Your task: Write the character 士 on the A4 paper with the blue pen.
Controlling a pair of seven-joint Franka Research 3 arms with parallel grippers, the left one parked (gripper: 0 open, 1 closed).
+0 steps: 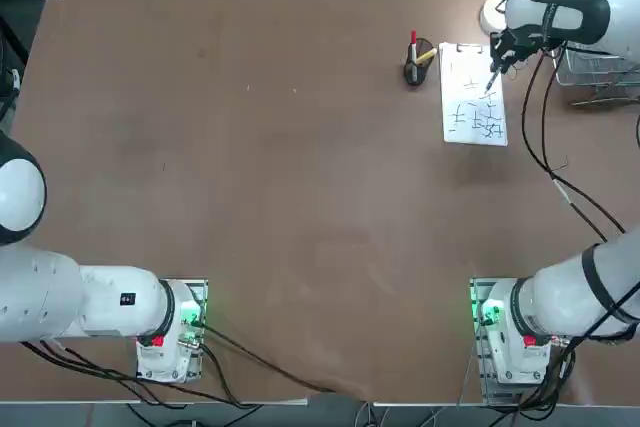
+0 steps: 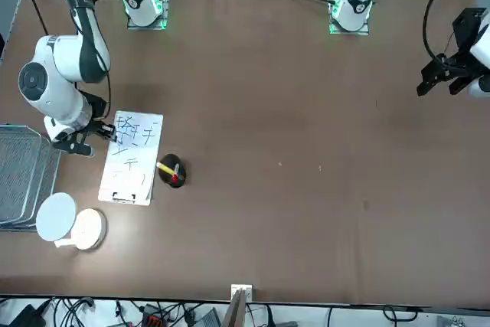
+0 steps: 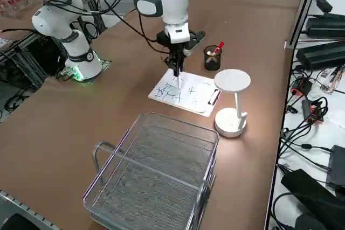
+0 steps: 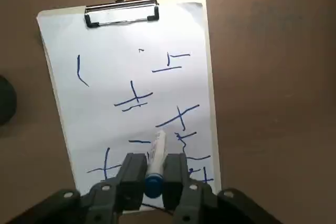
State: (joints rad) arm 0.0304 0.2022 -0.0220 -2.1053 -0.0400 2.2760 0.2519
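White A4 paper near the table's far right corner in the top view, long axis running away from the bases, clip at the far end. Right gripper over the sheet's right edge — jaws clamped on the blue pen.

Seen from the right side: pen nearly upright, tip down at the sheet.

At the wrist: fingers pinching the pen — blue end between them, pale tip toward the strokes.

Characters on paper: lowest rows hidden behind gripper. Pen: tip blurred, contact with sheet unclear.
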